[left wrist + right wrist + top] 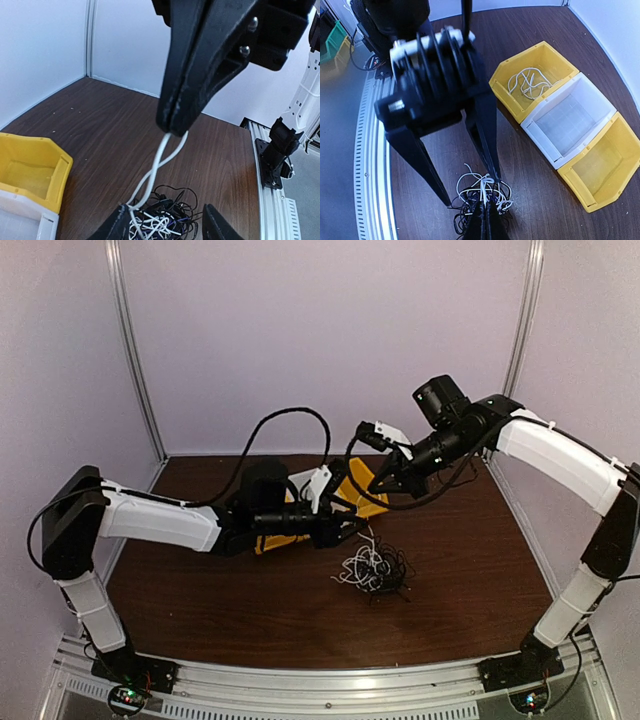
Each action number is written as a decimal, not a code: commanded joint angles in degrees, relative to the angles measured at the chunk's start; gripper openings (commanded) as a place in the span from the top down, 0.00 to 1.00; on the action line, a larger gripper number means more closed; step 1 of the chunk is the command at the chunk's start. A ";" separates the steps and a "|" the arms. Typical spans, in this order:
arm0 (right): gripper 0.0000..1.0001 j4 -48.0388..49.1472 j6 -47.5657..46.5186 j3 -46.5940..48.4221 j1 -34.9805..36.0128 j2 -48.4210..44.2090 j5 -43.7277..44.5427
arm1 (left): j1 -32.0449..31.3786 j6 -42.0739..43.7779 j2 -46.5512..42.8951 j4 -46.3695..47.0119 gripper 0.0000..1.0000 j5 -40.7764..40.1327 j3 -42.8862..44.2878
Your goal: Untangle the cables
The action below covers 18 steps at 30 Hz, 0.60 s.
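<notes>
We see the right gripper (pixel 172 129) closed tight on a loop of white cable (pixel 159 165), with the loop pinched at the tips of its pressed-together jaws. Two strands of that cable run down from the tips, cross once, and enter the tangle of cables (pixel 372 570). The tangle is a small knot of white and black cords with a trace of purple, lying on the brown surface (pixel 470 570) on the near side of the bins.

In the right wrist view the closed fingertips (pixel 480 225) sit directly above the knot. The left gripper (pixel 473 189) stands about half open, one finger on each side of the tangle, and we see nothing clamped between its jaws. The white cable passes close by one finger (pixel 117 225), though we cannot tell whether it touches.

Beyond the tangle three bins stand in a row, touching. The first is a yellow bin (pixel 505 97) with a loose white cord (pixel 527 82) coiled inside. A white bin (pixel 537 137) sits in the middle, and a second yellow bin (pixel 575 190) ends the row.
</notes>
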 commanded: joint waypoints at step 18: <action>0.57 15.88 4.93 -18.37 -9.22 -8.28 -11.92 | -1.79 -1.29 -2.38 11.07 1.00 -7.73 2.86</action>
